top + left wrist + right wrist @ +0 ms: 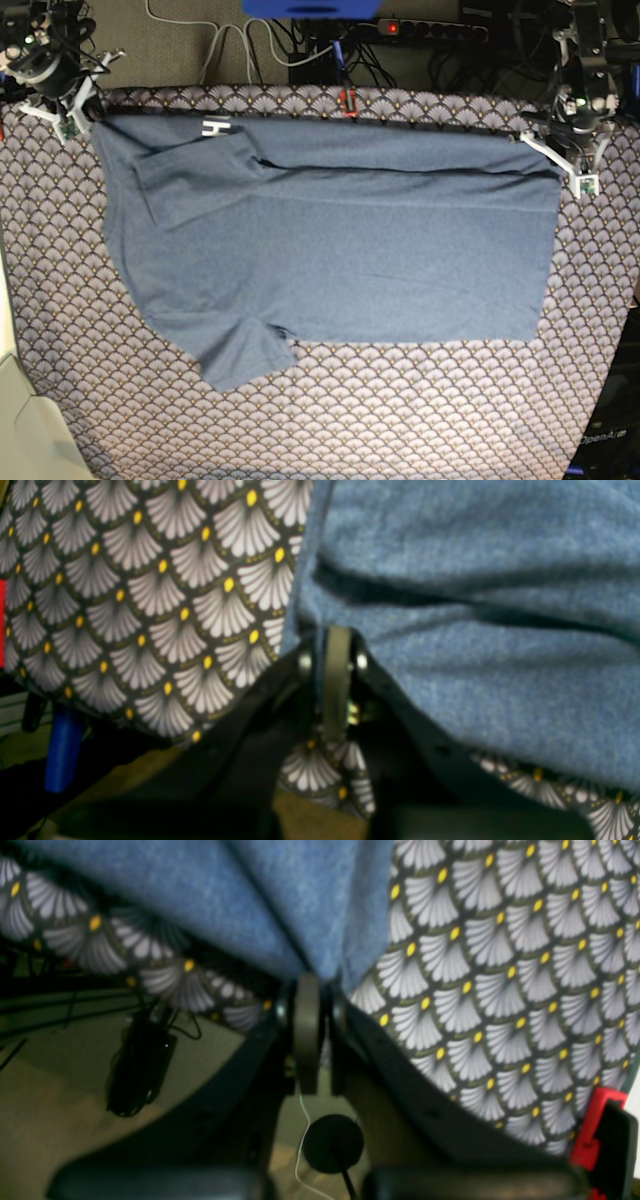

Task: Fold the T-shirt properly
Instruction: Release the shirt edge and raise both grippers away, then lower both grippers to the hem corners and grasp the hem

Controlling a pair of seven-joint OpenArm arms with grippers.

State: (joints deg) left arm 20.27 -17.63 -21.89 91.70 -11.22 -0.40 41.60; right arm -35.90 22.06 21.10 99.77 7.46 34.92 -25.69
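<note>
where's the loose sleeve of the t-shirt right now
In the base view, the sleeve sticks out from the T-shirt's near edge, left of centre, lying flat on the patterned cloth, away from both hands.

T-shirt point(340, 260) lies spread on patterned cloth point(400, 410), long axis left to right across base view. Right gripper point(88, 118) at shirt's far left corner, left gripper point(540, 140) at far right corner, both by table's far edge. One sleeve point(245, 355) points toward near edge.
</note>
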